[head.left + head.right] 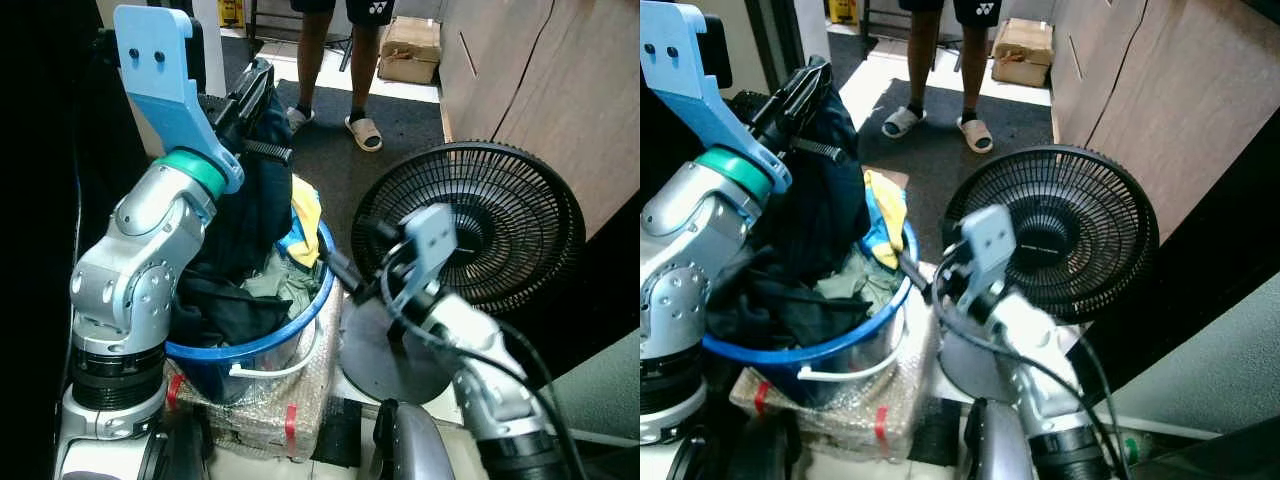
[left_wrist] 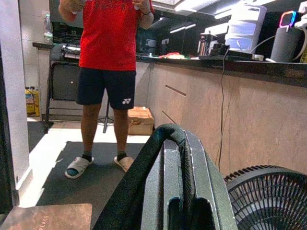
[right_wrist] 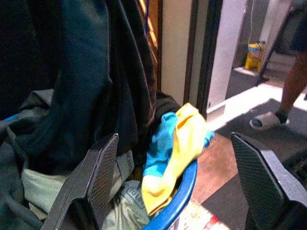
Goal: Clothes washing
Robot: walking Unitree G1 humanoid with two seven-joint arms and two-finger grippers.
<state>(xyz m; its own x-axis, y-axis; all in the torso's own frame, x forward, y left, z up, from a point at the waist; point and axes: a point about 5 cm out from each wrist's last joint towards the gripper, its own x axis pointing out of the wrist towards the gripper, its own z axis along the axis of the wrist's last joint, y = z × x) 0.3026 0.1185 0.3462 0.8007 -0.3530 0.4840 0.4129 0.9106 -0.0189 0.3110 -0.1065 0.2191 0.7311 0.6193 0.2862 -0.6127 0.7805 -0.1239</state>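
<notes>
The left gripper [image 1: 250, 105] is raised high over the blue basin [image 1: 318, 290], fingers pressed together on a dark navy garment [image 1: 255, 200] — a soft, heavy drape of fabric hanging straight down from the grip into the pile below. This looks like the unloading step of the wash: one piece being lifted clear of the heap.

The right gripper [image 3: 177, 187] sits at the near-right rim of the basin, its two black fingers spread wide apart, textured pads [image 3: 103, 175] facing in, nothing between them. Just beyond it lies a crumpled yellow and light-blue cloth [image 3: 175, 148], draped over the rim.

The basin itself — round, glossy blue plastic with a white handle — rests on a bundle of bubble wrap [image 1: 255, 420] taped in red. Inside it, dark clothes and a pale grey-green piece [image 1: 290, 280], all limp and rumpled.

To the right stands a black floor fan [image 1: 480, 225], round wire cage on a flat disc base, very near the right arm. Far back, a person [image 1: 335, 60] in dark shorts and slippers stands on a dark mat.

Next call, I'd judge: lift the navy garment until its tail is free of the heap, keeping the right arm off that fan cage.
</notes>
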